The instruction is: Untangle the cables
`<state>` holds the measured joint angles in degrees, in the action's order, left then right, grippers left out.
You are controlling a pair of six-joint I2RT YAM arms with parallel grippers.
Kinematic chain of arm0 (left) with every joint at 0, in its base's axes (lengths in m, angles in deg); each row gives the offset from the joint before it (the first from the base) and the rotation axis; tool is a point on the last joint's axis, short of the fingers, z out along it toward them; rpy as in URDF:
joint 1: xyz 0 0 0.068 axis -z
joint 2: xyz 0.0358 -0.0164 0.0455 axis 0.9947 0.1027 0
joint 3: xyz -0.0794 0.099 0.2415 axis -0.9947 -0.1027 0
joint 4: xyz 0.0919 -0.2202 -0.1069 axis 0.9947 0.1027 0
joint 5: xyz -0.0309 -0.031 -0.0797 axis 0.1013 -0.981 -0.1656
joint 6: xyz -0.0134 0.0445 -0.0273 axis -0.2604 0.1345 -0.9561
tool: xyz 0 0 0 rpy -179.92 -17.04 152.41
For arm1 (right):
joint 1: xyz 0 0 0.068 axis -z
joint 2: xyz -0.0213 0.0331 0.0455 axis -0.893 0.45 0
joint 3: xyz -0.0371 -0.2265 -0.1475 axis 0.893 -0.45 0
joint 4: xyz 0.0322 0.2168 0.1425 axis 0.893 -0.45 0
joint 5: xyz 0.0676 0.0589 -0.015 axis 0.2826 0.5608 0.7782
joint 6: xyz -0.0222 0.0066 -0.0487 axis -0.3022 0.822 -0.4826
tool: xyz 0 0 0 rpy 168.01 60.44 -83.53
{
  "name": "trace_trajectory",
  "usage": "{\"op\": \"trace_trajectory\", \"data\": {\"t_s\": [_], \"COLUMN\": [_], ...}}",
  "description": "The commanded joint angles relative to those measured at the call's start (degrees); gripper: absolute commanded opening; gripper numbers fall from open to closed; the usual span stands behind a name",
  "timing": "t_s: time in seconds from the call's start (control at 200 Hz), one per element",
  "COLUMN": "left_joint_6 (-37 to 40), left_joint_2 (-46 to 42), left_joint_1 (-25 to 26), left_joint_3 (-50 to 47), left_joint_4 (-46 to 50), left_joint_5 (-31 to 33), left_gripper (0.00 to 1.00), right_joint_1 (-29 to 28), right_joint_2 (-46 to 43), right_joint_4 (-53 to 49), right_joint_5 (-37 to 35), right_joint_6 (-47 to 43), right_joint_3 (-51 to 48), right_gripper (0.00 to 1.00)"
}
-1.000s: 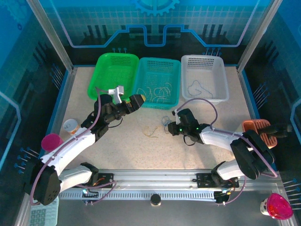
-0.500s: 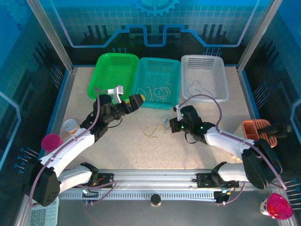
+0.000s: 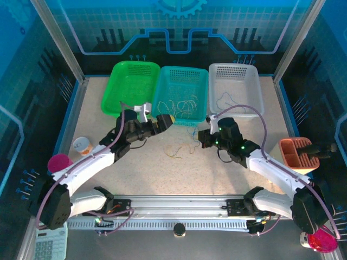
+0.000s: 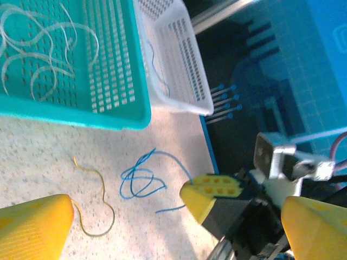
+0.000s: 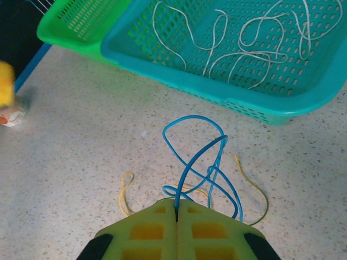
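Note:
My right gripper [image 5: 176, 212] is shut on one strand of a blue cable [image 5: 196, 146], whose loops hang tangled just in front of the pads over the speckled table. In the top view the right gripper [image 3: 201, 136] sits near the teal basket's front edge, with the blue cable [image 3: 191, 132] to its left. Thin yellow cables [image 5: 127, 192] lie on the table under and beside the blue loops, and one yellow cable [image 3: 174, 152] shows in the top view. My left gripper [image 4: 178, 210] is wide open and holds nothing. It hovers just left of the blue cable [image 4: 141, 177], in front of the teal basket.
Three baskets stand at the back: green [image 3: 130, 67], teal [image 3: 180, 71] holding several whitish cables [image 5: 255, 38], and white [image 3: 256, 92] with a dark cable [image 3: 225, 100]. An orange rack [image 3: 298, 153] is at the right, and a small cup [image 3: 82, 145] and a pink cup [image 3: 58, 162] at the left.
The right gripper has risen straight up, pulling the blue cable up off the table. The left gripper has swung right and forward toward the cable.

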<state>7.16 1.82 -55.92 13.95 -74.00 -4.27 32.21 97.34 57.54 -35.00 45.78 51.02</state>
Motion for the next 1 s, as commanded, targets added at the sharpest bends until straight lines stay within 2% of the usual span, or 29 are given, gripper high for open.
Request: {"op": "trace_trajectory", "data": {"t_s": [0.0,0.15,0.3,0.995], "left_joint_6": [-1.36,-2.92,-2.63,-2.44], "left_joint_2": [3.03,8.98,13.03,19.55], "left_joint_1": [2.90,5.85,6.55,6.81], "left_joint_3": [0.72,1.39,2.13,4.91], "left_joint_4": [-2.78,-7.75,-10.89,-16.22], "left_joint_5": [0.96,2.54,2.77,1.07], "left_gripper": [0.99,0.91,0.85,0.67], "right_joint_1": [0.59,0.60,0.62,-0.38], "right_joint_2": [-1.94,-3.23,-4.26,-5.10], "right_joint_4": [-0.11,0.89,1.19,2.97], "right_joint_5": [3.73,5.96,7.19,9.37], "right_joint_6": [1.04,1.44,1.69,3.31], "right_joint_3": [1.95,1.44,0.99,0.69], "right_gripper": [0.00,0.00,0.00,0.00]}}
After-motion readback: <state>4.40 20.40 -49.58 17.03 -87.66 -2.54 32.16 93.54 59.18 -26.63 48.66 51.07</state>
